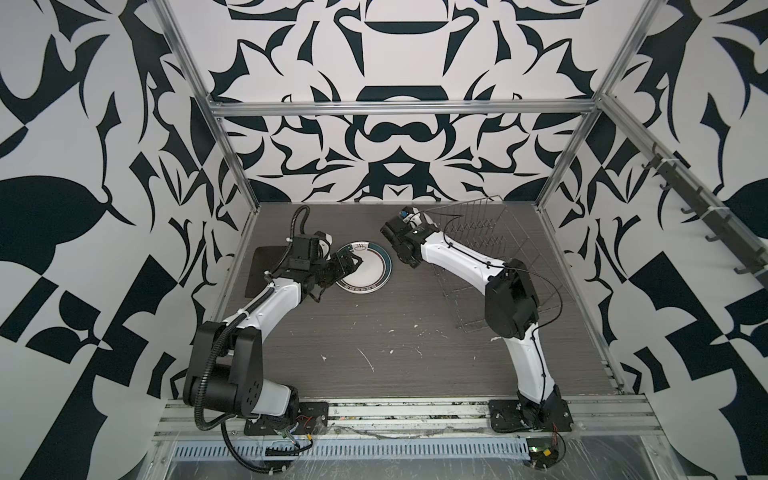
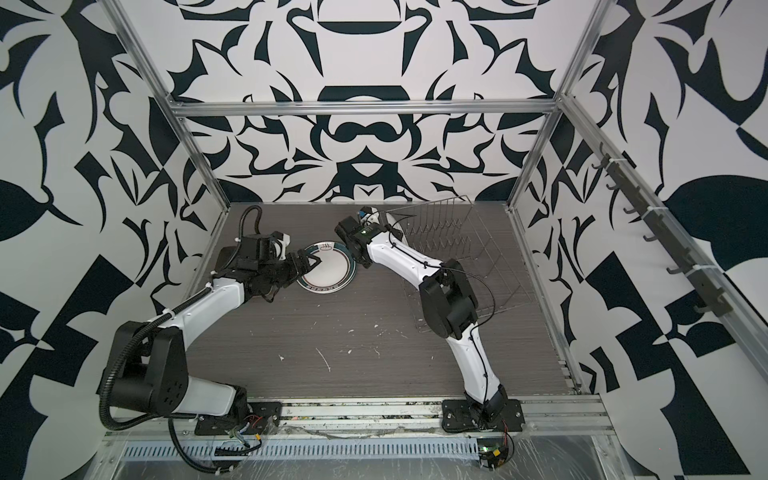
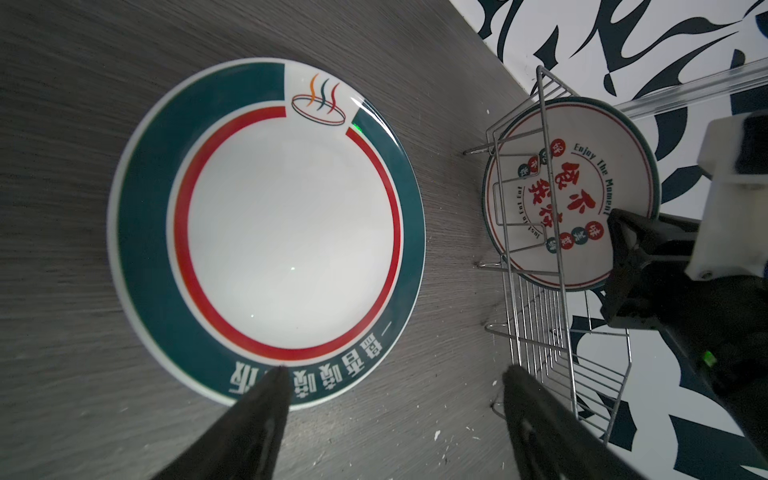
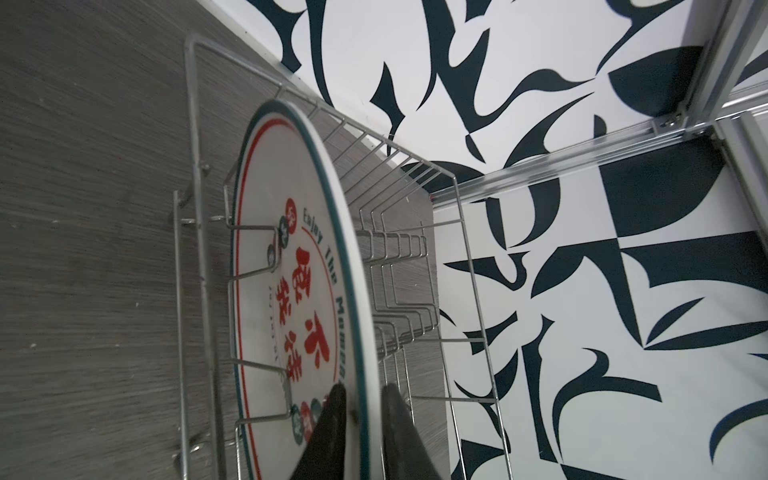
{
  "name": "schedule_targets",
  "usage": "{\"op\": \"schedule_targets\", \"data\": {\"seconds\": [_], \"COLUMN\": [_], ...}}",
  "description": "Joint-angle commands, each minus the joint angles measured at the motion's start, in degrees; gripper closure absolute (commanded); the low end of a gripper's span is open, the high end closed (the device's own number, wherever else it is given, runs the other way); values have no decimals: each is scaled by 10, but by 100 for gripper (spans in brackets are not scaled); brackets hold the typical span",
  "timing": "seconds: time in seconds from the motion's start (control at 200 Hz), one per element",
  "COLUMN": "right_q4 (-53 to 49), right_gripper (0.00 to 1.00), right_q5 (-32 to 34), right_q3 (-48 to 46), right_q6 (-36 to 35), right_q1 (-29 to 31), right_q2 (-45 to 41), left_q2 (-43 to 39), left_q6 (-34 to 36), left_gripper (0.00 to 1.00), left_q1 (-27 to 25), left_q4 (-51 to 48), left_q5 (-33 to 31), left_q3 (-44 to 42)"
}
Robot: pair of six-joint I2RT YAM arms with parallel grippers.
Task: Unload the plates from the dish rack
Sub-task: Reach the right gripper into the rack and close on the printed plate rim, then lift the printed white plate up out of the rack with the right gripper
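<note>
A white plate with a teal rim [image 3: 291,232] lies flat on the table [image 1: 395,332] left of centre, seen in both top views [image 1: 372,266] [image 2: 334,272]. My left gripper [image 3: 397,374] hovers open over its near rim, one fingertip above the lettering, holding nothing. A dark rounded-square plate [image 1: 259,270] lies flat further left, partly under the left arm. The silver wire dish rack [image 1: 498,257] [image 4: 415,257] stands at the back right. One white plate with red characters [image 4: 266,291] [image 3: 590,137] stands upright at the rack's end. My right gripper [image 4: 361,388] is part open around that plate's rim.
The patterned back wall rises just behind the rack. The rack's tall wire end [image 4: 191,166] stands in front of the upright plate's face. White specks dot the grey table in front.
</note>
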Motion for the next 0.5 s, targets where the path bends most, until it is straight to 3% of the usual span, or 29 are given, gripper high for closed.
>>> {"op": "schedule_targets", "data": {"seconds": [0.0,0.495], "right_q4": [3,5], "right_gripper": [81,82], "right_q5": [51,35], "right_q3": [23,18], "right_q6": [-9,-10], "right_q1": [1,1], "right_q2": [-2,11], "left_q2": [-15,-29], "left_q6": [3,1], "left_gripper": [16,16], "left_q1": [1,1], "left_q4": [-10,-11], "left_q5": [-9,-8], "left_q3": [-6,-10]}}
